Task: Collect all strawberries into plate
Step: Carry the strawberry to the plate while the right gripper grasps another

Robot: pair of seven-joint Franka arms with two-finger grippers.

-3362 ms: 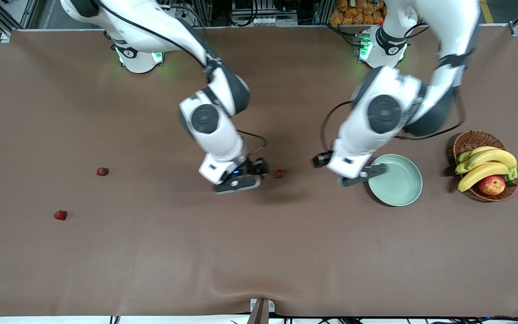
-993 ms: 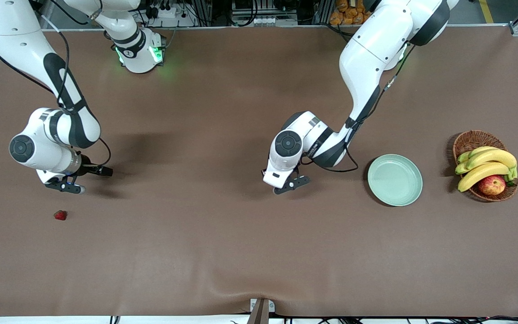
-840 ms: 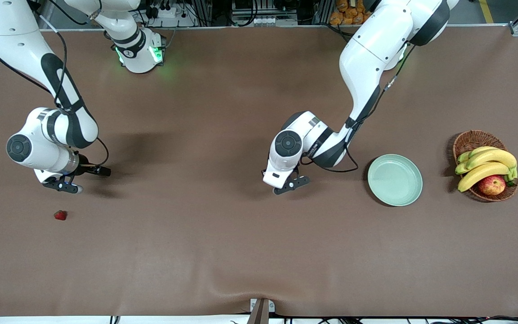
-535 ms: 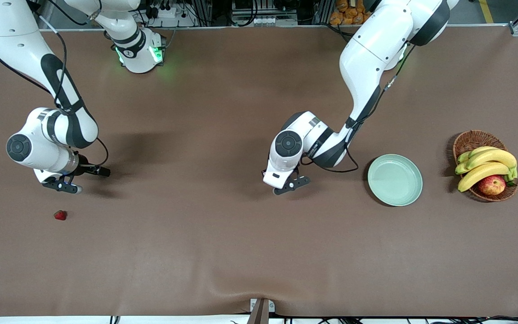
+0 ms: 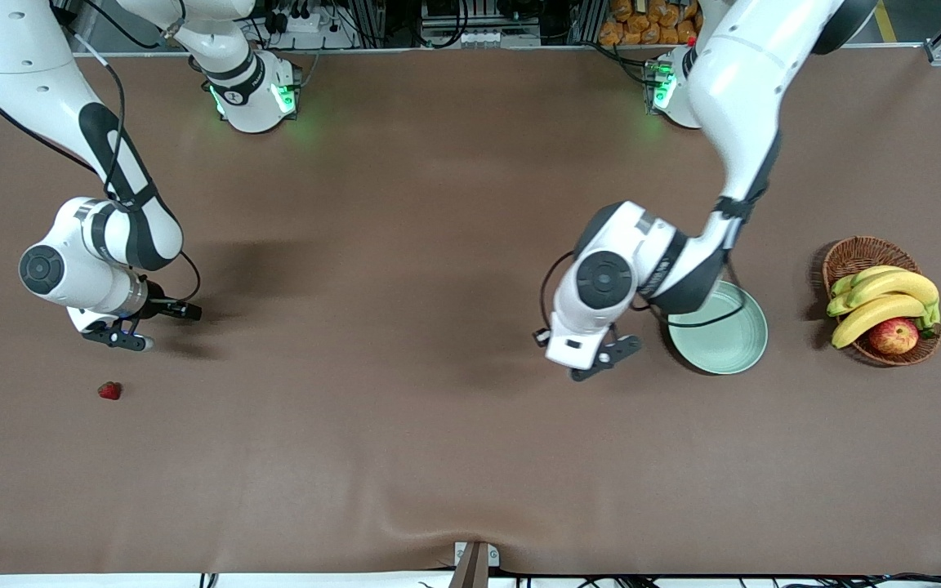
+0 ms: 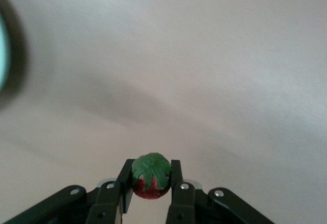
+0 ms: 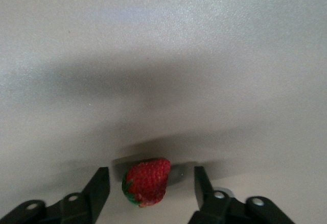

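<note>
Strawberries are three here, and each one sits in a different place. One strawberry is clamped between the closed fingers of the left end effector, with its green cap turned toward the wrist camera. This end effector hangs over the brown surface just beside the plate, toward the right arm's end, and its arm reaches over the plate's farther rim. The plate is pale green and holds no berry at this moment.

A second strawberry lies on the surface between the fingers of the right end effector. These fingers stand apart on both sides of the berry and do not touch it, so the grip is open. This end effector is low over the surface at the right arm's end, and in the front view it covers the berry under it.

The third strawberry lies free on the surface, near the right end effector and a little nearer to the front camera.

At the left arm's end stands a wicker basket with bananas and an apple in it, near the plate but apart from it.
</note>
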